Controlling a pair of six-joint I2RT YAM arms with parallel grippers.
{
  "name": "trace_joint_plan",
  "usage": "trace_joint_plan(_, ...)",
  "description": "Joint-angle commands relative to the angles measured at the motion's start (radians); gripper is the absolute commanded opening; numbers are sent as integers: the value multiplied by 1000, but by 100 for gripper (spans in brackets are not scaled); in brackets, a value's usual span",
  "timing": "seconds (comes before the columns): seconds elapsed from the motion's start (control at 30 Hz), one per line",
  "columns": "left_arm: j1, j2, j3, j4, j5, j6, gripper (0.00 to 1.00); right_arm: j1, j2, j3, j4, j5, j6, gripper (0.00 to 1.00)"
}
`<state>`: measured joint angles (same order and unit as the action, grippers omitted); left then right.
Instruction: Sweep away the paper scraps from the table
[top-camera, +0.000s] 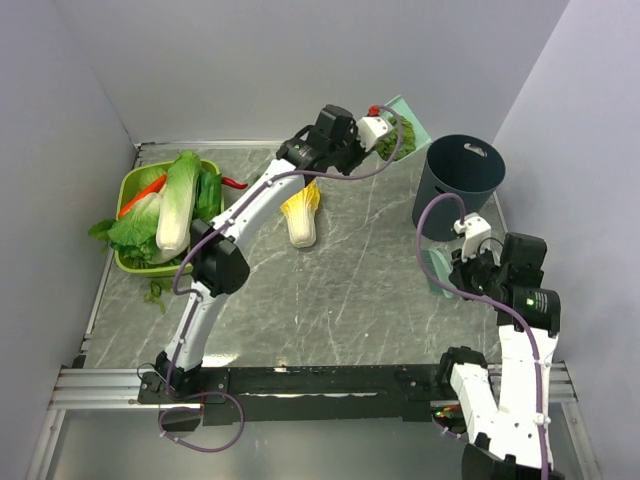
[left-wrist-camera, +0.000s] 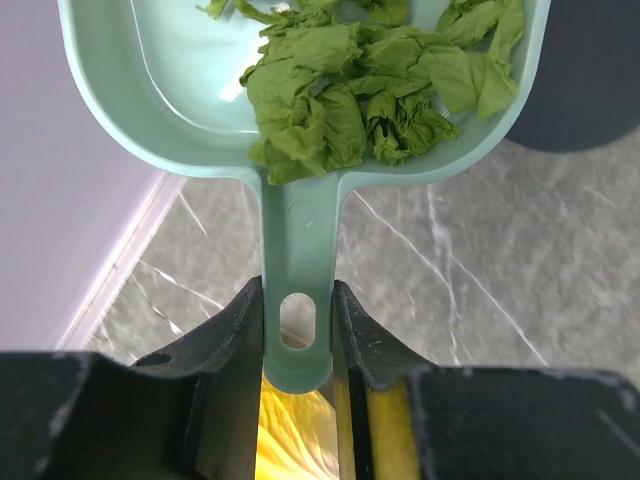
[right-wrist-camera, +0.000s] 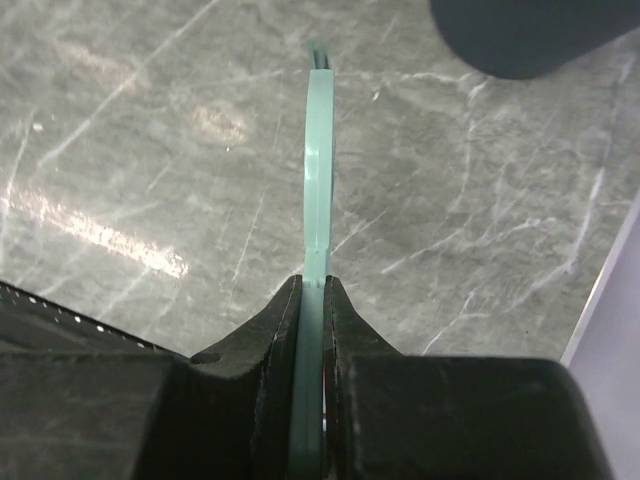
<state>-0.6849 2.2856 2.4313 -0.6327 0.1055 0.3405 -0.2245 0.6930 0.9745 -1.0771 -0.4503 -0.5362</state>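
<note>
The paper scraps (left-wrist-camera: 370, 90) lie heaped in the teal dustpan (left-wrist-camera: 150, 110), which is lifted off the worktop (top-camera: 350, 290) at its far side, just beside the dark bin (top-camera: 458, 185). The left claw (left-wrist-camera: 298, 330) is clenched on the pan's handle. Emptying well likely means carrying the pan's lip over the bin's mouth before tilting, slowly, so that no light bits spill outside. The right claw (right-wrist-camera: 312, 290), clamped on a thin teal blade (right-wrist-camera: 317, 170), is held well above the worktop near the bin. The left wrist view shows the heap most plainly. Only the top view shows how pan and bin stand, and green bits (top-camera: 155, 292) by the basket (top-camera: 128, 190).
</note>
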Motion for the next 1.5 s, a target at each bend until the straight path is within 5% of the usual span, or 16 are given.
trace_joint_plan(0.0, -33, 37, 94, 119, -76, 57, 1, 91, 13, -29, 52, 36, -73, 0)
trace_joint_plan(0.2, -59, 72, 129, 191, -102, 64, 1, 301, 5, -91, 114, 168, -68, 0)
trace_joint_plan(0.67, -96, 40, 114, 243, -167, 94, 1, 367, 25, -47, 109, 131, -32, 0)
trace_joint_plan(0.87, -73, -165, -110, 231, -133, 112, 1, 369, 16, 90, 135, 93, 64, 0)
trace_joint_plan(1.2, -42, -389, -426, -68, -49, 89, 1, 367, 91, 403, 160, 35, 163, 0)
trace_joint_plan(1.47, -41, -485, -646, -148, 68, 57, 1, 356, 198, 604, 288, 131, 252, 0)
